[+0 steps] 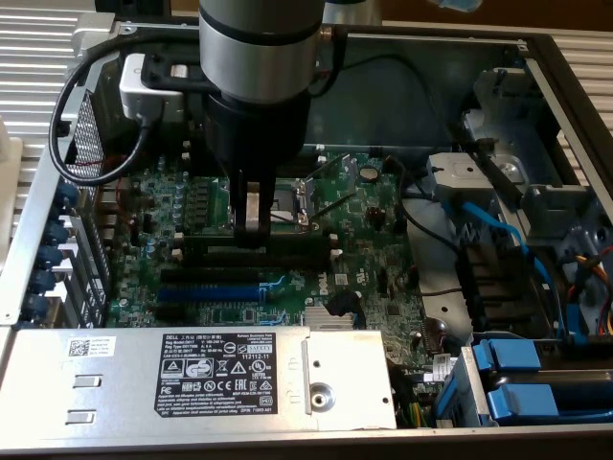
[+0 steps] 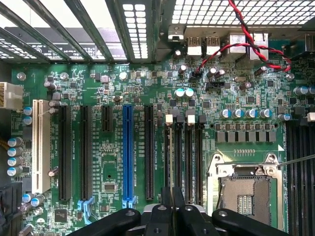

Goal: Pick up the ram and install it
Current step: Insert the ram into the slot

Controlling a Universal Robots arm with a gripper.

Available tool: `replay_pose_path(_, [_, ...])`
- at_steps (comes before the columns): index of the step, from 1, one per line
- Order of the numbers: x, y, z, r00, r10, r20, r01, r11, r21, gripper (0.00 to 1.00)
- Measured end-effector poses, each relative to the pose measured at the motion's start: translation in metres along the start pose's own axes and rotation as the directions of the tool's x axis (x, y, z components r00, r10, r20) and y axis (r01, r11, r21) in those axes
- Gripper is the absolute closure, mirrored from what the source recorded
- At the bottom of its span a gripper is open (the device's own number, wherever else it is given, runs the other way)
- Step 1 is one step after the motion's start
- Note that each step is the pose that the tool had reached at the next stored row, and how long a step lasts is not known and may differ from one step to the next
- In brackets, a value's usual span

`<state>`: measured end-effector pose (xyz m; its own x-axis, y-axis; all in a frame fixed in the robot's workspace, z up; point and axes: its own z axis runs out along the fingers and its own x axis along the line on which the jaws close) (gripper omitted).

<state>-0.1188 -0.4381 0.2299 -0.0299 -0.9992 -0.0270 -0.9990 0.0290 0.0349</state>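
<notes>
Exterior view: an open grey metal computer case (image 1: 29, 206) fills the frame, holding a green motherboard (image 1: 369, 254) at centre. A silver and black robot arm (image 1: 259, 57) descends from the upper middle. Its black gripper (image 1: 251, 228) has its fingers pressed nearly together, pinching the ram (image 1: 287, 240), a long thin dark circuit-board stick lying level just above the long black plastic memory slots (image 1: 215, 273), centre frame.

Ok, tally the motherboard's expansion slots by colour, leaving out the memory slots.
White expansion slot: 1
Blue expansion slot: 1
Black expansion slots: 4
Total: 6
</notes>
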Motion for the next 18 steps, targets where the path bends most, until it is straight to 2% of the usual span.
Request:
replay_pose_path(12, [0.0000,0.0000,0.0000,1.0000,0.000,0.0000,0.000,1.0000,0.0000,0.88])
replay_pose_path(13, [0.0000,0.0000,0.0000,1.0000,0.000,0.0001,0.000,1.0000,0.0001,0.80])
replay_pose_path(14, [0.0000,0.0000,0.0000,1.0000,0.000,0.0001,0.000,1.0000,0.0001,0.80])
replay_pose_path(15, [0.0000,0.0000,0.0000,1.0000,0.000,0.0001,0.000,1.0000,0.0001,0.73])
replay_pose_path(18, [0.0000,0.0000,0.0000,1.0000,0.000,0.0001,0.000,1.0000,0.0000,0.73])
